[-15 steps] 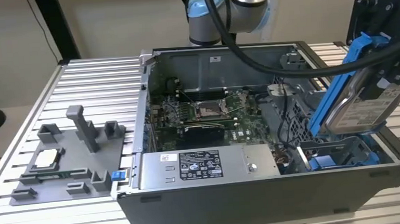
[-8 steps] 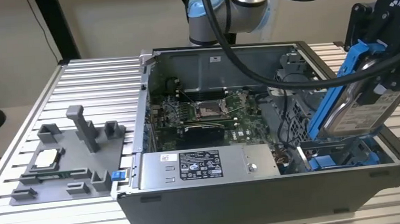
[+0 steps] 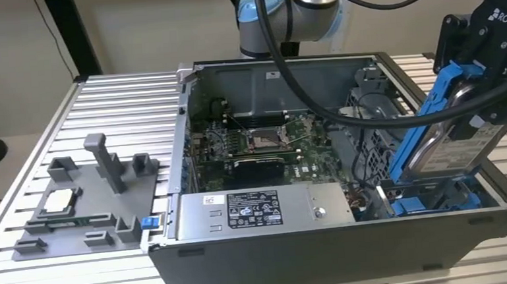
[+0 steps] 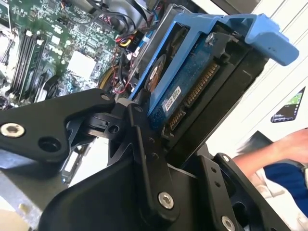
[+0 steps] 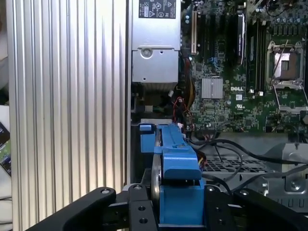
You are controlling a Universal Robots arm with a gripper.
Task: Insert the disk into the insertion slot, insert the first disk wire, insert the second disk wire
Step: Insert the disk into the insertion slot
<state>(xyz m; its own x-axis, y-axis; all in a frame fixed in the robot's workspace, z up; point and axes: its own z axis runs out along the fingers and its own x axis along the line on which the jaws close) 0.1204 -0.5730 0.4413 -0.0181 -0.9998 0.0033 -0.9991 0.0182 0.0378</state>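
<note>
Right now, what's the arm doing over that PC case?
The arm's pincer is shut on the disk, which sits in its blue carrier. It holds the disk about upright over the insertion slot, at the exterior view's right end of the open computer case. The disk's lower end is down by the slot's blue rails but not seated. In the second wrist view its connector edge is bare, with no wires plugged in.

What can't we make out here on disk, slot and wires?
- Insertion slot: in the exterior view, its floor and rails are mostly hidden by the disk and the case wall. Whether the disk touches it is unclear.
- Disk wires: in the first wrist view, too small to pick out among the cables.
- Hand, shut on the disk: its upper body is cut off by the exterior view's right edge.
</note>
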